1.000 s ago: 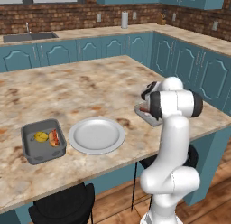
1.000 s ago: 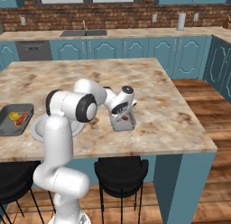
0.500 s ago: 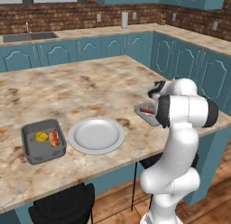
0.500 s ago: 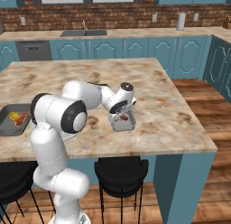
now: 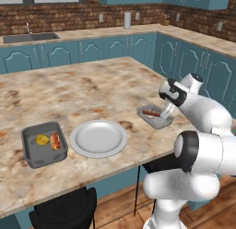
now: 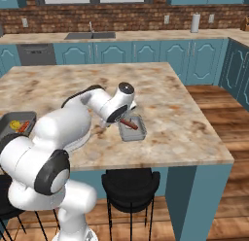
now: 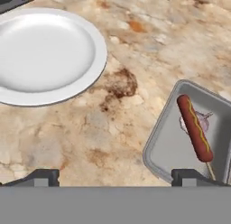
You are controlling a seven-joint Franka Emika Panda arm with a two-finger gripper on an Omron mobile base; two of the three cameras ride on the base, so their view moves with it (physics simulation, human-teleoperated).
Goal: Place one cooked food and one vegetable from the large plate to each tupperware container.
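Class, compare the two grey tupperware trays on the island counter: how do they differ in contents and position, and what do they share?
The left tray holds a yellow vegetable beside a red-orange sausage piece; the right tray holds a corn dog on a stick over a pale piece. The left tray sits left of the empty large plate, away from the gripper; the right tray lies beside the gripper. Both are shallow, grey, rectangular and lidless.

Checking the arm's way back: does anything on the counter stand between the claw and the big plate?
Nothing visible does. Bare counter lies between the claw and the plate; the tray with the hot dog sits off to one side.
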